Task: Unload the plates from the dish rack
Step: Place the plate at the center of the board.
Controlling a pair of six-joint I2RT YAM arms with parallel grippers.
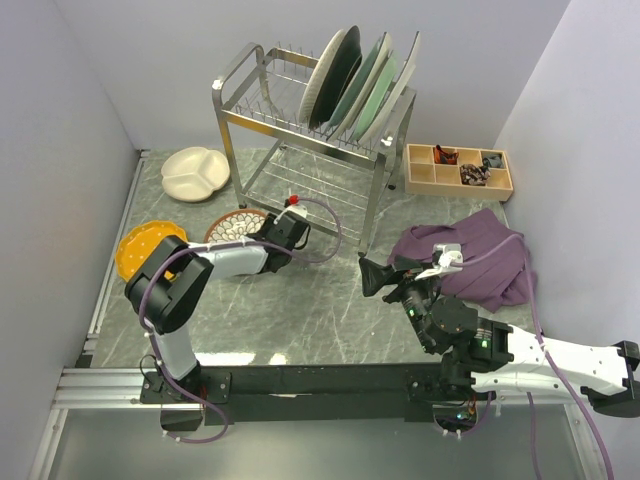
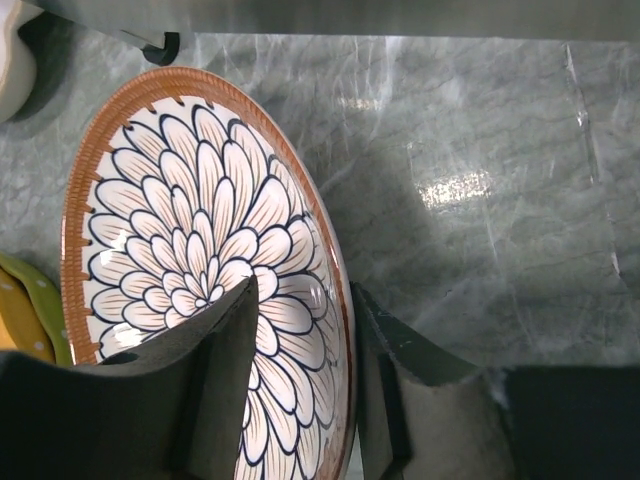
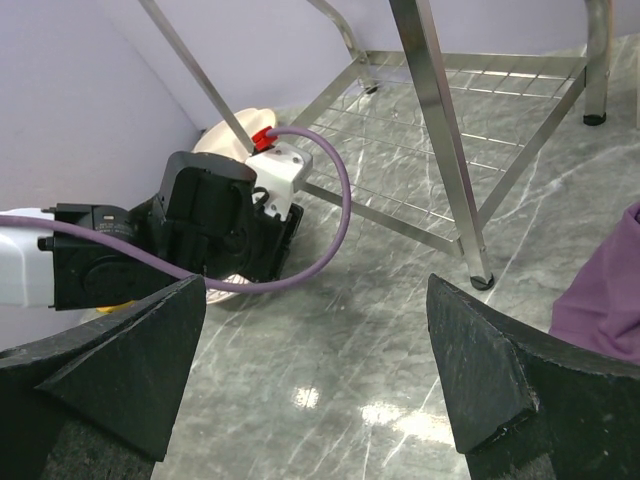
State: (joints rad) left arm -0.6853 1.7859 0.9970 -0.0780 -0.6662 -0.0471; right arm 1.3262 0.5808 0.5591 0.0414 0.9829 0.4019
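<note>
L fingers (image 2: 215,380) loose astride petal plate (image 2: 180,200) rim, part hidden; R fingers (image 3: 130,350) wide apart

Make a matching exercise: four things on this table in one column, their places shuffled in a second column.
1 petal-patterned plate
2 cream divided plate
3 purple cloth
4 wooden tray

A right of the dish rack
B back left corner
C rim inside the left gripper
D beside the right gripper

Pairs: 1-C, 2-B, 3-D, 4-A
</note>
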